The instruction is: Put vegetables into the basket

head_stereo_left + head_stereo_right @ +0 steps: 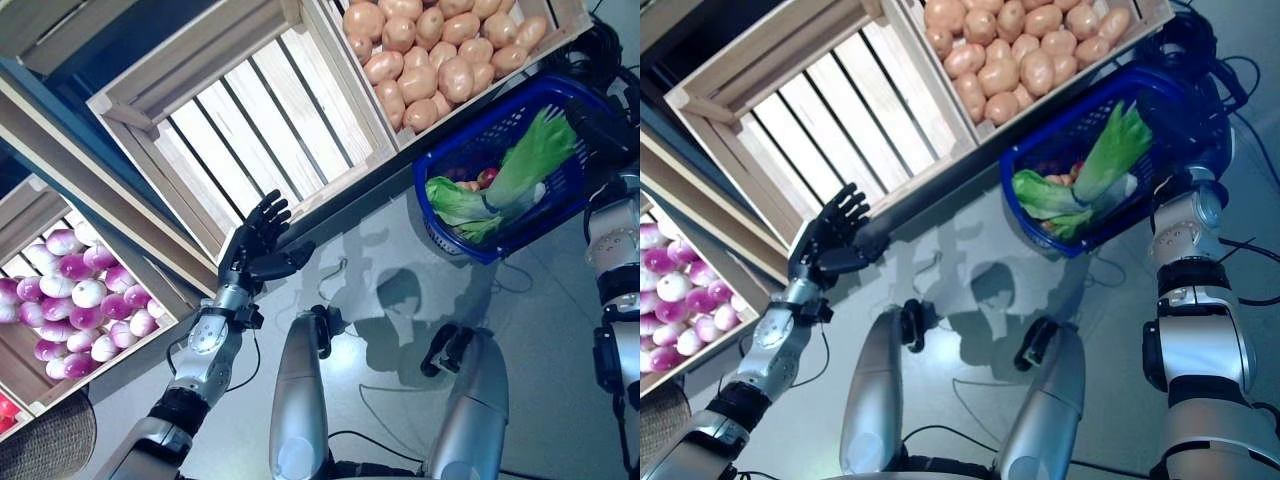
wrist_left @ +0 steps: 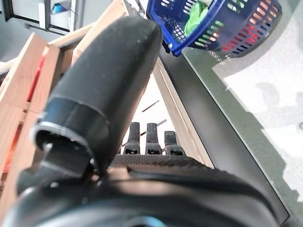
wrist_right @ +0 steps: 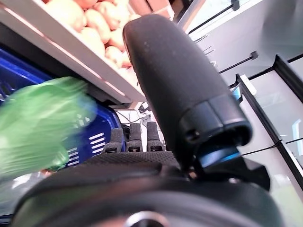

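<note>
Left hand: our left hand (image 1: 258,243) hangs free, fingers straight and spread, nothing in it, just at the front edge of the bare slatted crate (image 1: 255,120).
Right hand: our right hand (image 3: 142,137) is up by the far rim of the blue basket (image 1: 455,150); its fingers are spread open, not wrapped on the rim or handle.
Basket: it stands beside the crate of potatoes (image 1: 430,50), already loaded with leafy greens (image 1: 462,205), a long green stalk (image 1: 530,155) and something red (image 1: 488,177).
Other stock: purple-and-white turnips (image 1: 85,300) sit in the crate out to our left.
Risk: we judge tipping is the worry; the stalk lies inside the rim but could slide out if the basket is knocked.
Risk two: reaching for the turnips, our left hand could snag the crate edge.
</note>
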Robot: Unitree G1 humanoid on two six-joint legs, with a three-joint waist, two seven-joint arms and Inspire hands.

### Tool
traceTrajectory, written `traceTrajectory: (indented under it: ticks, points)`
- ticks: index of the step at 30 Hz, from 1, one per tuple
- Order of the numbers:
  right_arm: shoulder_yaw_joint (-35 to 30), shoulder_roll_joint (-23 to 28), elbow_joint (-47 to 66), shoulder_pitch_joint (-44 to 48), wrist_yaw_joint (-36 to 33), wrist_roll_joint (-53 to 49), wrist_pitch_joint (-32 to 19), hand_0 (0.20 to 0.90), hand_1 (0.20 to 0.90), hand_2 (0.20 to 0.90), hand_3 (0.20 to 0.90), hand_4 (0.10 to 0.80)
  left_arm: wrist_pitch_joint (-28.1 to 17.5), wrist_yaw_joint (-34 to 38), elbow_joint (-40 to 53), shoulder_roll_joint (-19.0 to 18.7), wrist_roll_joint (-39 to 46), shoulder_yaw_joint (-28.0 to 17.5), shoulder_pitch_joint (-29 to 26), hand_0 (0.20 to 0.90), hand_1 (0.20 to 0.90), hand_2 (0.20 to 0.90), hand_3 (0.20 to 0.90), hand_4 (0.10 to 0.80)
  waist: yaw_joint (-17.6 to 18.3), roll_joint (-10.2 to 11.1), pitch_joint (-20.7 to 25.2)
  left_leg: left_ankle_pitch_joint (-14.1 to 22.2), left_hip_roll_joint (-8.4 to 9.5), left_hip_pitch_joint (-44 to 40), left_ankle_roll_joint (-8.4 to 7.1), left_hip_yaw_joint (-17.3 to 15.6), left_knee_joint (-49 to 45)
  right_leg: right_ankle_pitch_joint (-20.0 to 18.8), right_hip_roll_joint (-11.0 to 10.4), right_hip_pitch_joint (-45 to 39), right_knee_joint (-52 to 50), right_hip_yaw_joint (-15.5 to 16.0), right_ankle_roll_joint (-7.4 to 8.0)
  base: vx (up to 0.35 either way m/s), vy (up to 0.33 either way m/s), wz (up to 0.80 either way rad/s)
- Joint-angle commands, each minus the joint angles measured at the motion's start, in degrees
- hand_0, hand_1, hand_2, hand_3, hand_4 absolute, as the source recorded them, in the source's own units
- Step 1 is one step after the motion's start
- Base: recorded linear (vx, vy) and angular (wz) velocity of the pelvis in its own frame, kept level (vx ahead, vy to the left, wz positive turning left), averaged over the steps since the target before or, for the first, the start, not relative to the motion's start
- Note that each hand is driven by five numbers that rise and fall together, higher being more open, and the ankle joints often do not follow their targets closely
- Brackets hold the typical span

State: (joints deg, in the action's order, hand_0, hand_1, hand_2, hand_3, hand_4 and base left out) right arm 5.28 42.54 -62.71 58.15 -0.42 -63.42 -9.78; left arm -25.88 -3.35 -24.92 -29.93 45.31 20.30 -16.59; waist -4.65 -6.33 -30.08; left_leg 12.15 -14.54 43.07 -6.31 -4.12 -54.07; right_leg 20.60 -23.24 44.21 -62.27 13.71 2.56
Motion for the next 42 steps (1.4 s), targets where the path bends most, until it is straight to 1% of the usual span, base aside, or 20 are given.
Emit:
traceTrajectory:
  ticks: [1, 6, 13, 14, 15, 16, 17, 18, 20, 21, 22, 23, 25, 26, 28, 34, 37, 38, 40, 42]
  points:
    - [0.47, 5.3, 1.88, 5.49, 1.95, 0.79, -1.97, 0.9, 0.9, 0.9, 0.9, 0.8, -5.79, -1.67, 3.82, -3.84, 1.6, -1.27, -0.19, 0.9, 0.9, 0.9, 0.9, 0.8, -0.52, 1.96, 2.67, 7.07, -1.62, -7.59, 1.82, -0.85, 1.34, -0.06, 0.32, -6.22, 2.25, -0.82, -0.28, 0.013, 0.066, -0.05]
    - [0.02, 5.41, 1.27, 2.65, 2.25, 0.68, 0.93, 0.9, 0.9, 0.9, 0.9, 0.8, -5.67, -3.43, 2.88, -4.7, 2.59, -1.91, -0.28, 0.9, 0.9, 0.9, 0.9, 0.8, -0.87, 3.62, 5.34, 6.87, -2.5, -13.16, 2.18, -1.47, 4.17, -0.88, 0.16, -11.67, 5.21, 0.54, -0.3, 0.054, 0.047, -0.02]
    - [-1.72, 3.95, 3.2, -1.75, 3.2, 1.33, 1.63, 0.9, 0.9, 0.9, 0.9, 0.8, -4.01, -4.82, 0.42, -4.16, 1.71, -2.48, 0.22, 0.9, 0.9, 0.9, 0.9, 0.8, -0.96, 5.35, 9.13, 4.29, -3.07, -22.43, 1.45, -3.5, 12.52, -3.63, 1.21, -21.42, 13.83, 3.13, -0.1, 0.104, 0.037, -0.06]
    - [-2.72, 1.94, 5.06, -5.27, 4.01, 2.24, 1.36, 0.9, 0.9, 0.9, 0.9, 0.8, -3.1, -4.68, -0.76, -3.13, -1.11, -2.64, 0.94, 0.9, 0.9, 0.9, 0.9, 0.8, -0.84, 5.98, 11.01, 1.87, -2.53, -26.87, 0.97, -5.12, 18.13, -5.83, 2.29, -26.03, 19.72, 4.37, 0.49, 0.133, 0.025, -0.03]
    - [-2.82, 1.42, 5.61, -5.98, 4.13, 2.2, 1.47, 0.9, 0.9, 0.9, 0.9, 0.8, -2.88, -4.35, -0.93, -2.9, -1.8, -2.56, 1.06, 0.9, 0.9, 0.9, 0.9, 0.8, -0.79, 6.11, 11.4, 1.34, -2.36, -27.85, 0.91, -5.51, 19.44, -6.37, 2.53, -27.01, 21.23, 4.59, 0.66, 0.253, 0.039, -0.02]
    - [-3.32, -1.1, 7.59, -8.93, 4.69, 2.62, 1.66, 0.9, 0.9, 0.9, 0.9, 0.8, -1.11, -3.37, -2.07, -1.73, -4.07, -2.61, 1.72, 0.9, 0.9, 0.9, 0.9, 0.8, -0.53, 6.6, 13.47, -1.22, -1.69, -32.12, 0.6, -7.12, 25.34, -8.49, 3.9, -31.13, 27.47, 5.47, 1.38, 0.184, 0.021, -0.03]
    - [-3.55, -1.82, 7.81, -9.79, 4.96, 3.32, 1.8, 0.9, 0.9, 0.9, 0.9, 0.8, -0.74, -3.17, -2.66, -1.32, -4.55, -2.58, 1.9, 0.9, 0.9, 0.9, 0.9, 0.8, -0.46, 6.7, 14.03, -1.95, -1.52, -33.31, 0.54, -7.55, 26.95, -9.08, 4.25, -32.25, 29.11, 5.73, 1.6, 0.295, 0.039, -0.09]
    - [-3.7, -4.61, 9.49, -12.99, 6.27, 3.51, 2.41, 0.9, 0.9, 0.9, 0.9, 0.8, 0.97, -2.12, -4.59, 0.19, -6.76, -3.03, 2.57, 0.9, 0.9, 0.9, 0.9, 0.8, -0.13, 7.07, 16.55, -4.61, -0.25, -37.46, 0.4, -8.94, 33.38, -11.53, 6.17, -36.68, 36.87, 6.18, 2.37, 0.225, 0.034, -0.14]
    - [-3.81, -7.01, 10.8, -15.37, 5.69, 4.74, 1.82, 0.9, 0.9, 0.9, 0.9, 0.8, 2.46, -1.15, -5.56, 1.34, -8.76, -3.38, 3.13, 0.9, 0.9, 0.9, 0.9, 0.8, 0.12, 7.32, 18.13, -7.4, 0.61, -40.0, 0.7, -10.38, 38.16, -14.28, 7.59, -39.6, 42.83, 6.9, 2.4, 0.158, 0.031, -0.2]
    - [-2.82, -10.84, 12.35, -18.7, 4.37, 9.04, 0.83, 0.9, 0.9, 0.9, 0.9, 0.8, 3.25, 0.47, -7.86, 3.27, -11.96, -2.99, 3.49, 0.9, 0.9, 0.9, 0.9, 0.8, 0.58, 7.47, 20.08, -9.76, 1.53, -42.95, 0.45, -11.06, 43.56, -16.71, 9.24, -42.99, 49.12, 6.63, 3.11, 0.12, 0.026, -0.2]
    - [-2.07, -12.13, 12.97, -19.74, 3.91, 9.72, 0.39, 0.9, 0.9, 0.9, 0.9, 0.8, 3.4, 1.0, -8.69, 3.99, -12.45, -2.77, 3.55, 0.9, 0.9, 0.9, 0.9, 0.8, 0.75, 7.47, 20.54, -10.52, 1.75, -43.67, 0.37, -11.14, 44.92, -17.39, 9.59, -43.8, 50.46, 6.54, 3.25, 0.202, 0.039, -0.13]
    - [0.26, -16.12, 17.35, -24.56, 0.77, 11.93, -1.69, 0.9, 0.9, 0.9, 0.9, 0.8, 4.58, 1.63, -10.05, 5.74, -13.36, -2.94, 4.36, 0.9, 0.9, 0.9, 0.9, 0.8, 1.39, 7.51, 21.79, -12.74, 2.54, -45.84, 0.31, -11.3, 49.81, -19.46, 10.73, -46.07, 55.07, 5.88, 3.9, 0.109, 0.03, -0.02]
    - [0.9, -19.48, 20.87, -31.37, 1.0, 13.19, -3.06, 0.9, 0.9, 0.9, 0.9, 0.8, 4.84, 1.99, -10.87, 7.08, -14.9, -3.68, 6.08, 0.9, 0.9, 0.9, 0.9, 0.8, 1.97, 7.47, 22.96, -14.46, 3.13, -48.07, 0.23, -11.99, 54.17, -21.52, 11.55, -48.26, 59.44, 5.75, 4.44, 0.087, 0.022, -0.01]
    - [0.94, -20.11, 21.37, -32.66, 1.11, 13.77, -3.16, 0.9, 0.9, 0.9, 0.9, 0.8, 4.93, 2.0, -10.95, 7.27, -14.91, -3.79, 6.44, 0.9, 0.9, 0.9, 0.9, 0.8, 2.08, 7.47, 23.14, -14.69, 3.23, -48.42, 0.21, -12.06, 54.79, -21.87, 11.68, -48.61, 60.15, 5.79, 4.54, 0.076, 0.017, -0.07]
    - [2.9, -24.87, 24.49, -41.03, 0.58, 17.22, -5.68, 0.9, 0.9, 0.9, 0.9, 0.8, 4.66, 2.33, -12.19, 9.17, -16.37, -4.84, 8.93, 0.9, 0.9, 0.9, 0.9, 0.8, 2.85, 7.39, 24.29, -15.55, 3.74, -50.41, 0.33, -12.75, 58.45, -23.28, 12.39, -50.4, 63.57, 5.57, 4.95, 0.078, 0.012, -0.09]
    - [7.67, -30.14, 29.46, -50.78, 0.22, 22.86, -6.4, 0.9, 0.9, 0.9, 0.9, 0.8, 4.25, 1.17, -15.94, 11.94, -19.31, -6.23, 11.91, 0.9, 0.9, 0.9, 0.9, 0.8, 4.41, 7.43, 25.29, -14.93, 4.22, -50.65, 0.43, -13.32, 59.07, -24.4, 13.0, -51.49, 66.38, 5.32, 5.21, 0.016, -0.001, -0.04]
    - [9.18, -31.72, 27.72, -54.37, 2.52, 25.15, -5.2, 0.9, 0.9, 0.9, 0.9, 0.8, 1.9, 6.44, -21.67, 13.74, -22.87, -7.75, 12.57, 0.9, 0.9, 0.9, 0.9, 0.8, 5.24, 7.57, 25.17, -14.54, 4.37, -51.45, 0.53, -13.69, 59.07, -24.21, 12.92, -52.18, 66.35, 5.14, 5.39, 0.022, -0.002, -0.02]
    - [9.94, -32.69, 25.83, -55.58, 3.88, 25.53, -3.38, 0.9, 0.9, 0.9, 0.9, 0.8, 0.62, 11.3, -24.1, 14.53, -25.92, -8.36, 12.65, 0.9, 0.9, 0.9, 0.9, 0.8, 5.45, 7.65, 25.24, -14.43, 4.49, -51.43, 0.63, -13.55, 59.07, -24.1, 12.84, -52.25, 66.32, 5.09, 5.4, 0.0, 0.0, 0.0]
    - [11.77, -34.2, 22.21, -56.74, 3.38, 26.55, -2.22, 0.9, 0.9, 0.9, 0.9, 0.8, -0.02, 15.92, -27.81, 15.63, -29.11, -8.7, 12.74, 0.9, 0.9, 0.9, 0.9, 0.8, 5.45, 7.84, 25.03, -14.22, 4.6, -51.6, 0.76, -13.36, 59.07, -23.77, 12.83, -52.48, 66.27, 5.13, 5.24, 0.0, 0.0, 0.0]
    - [12.15, -34.89, 19.02, -56.93, 3.22, 23.27, -0.73, 0.9, 0.9, 0.9, 0.9, 0.8, 0.66, 17.17, -29.83, 16.27, -29.55, -8.46, 12.71, 0.9, 0.9, 0.9, 0.9, 0.8, 5.3, 7.87, 24.67, -14.17, 4.64, -51.77, 0.71, -13.11, 59.07, -23.57, 12.83, -52.76, 66.17, 5.1, 5.14, 0.0, 0.0, 0.0]
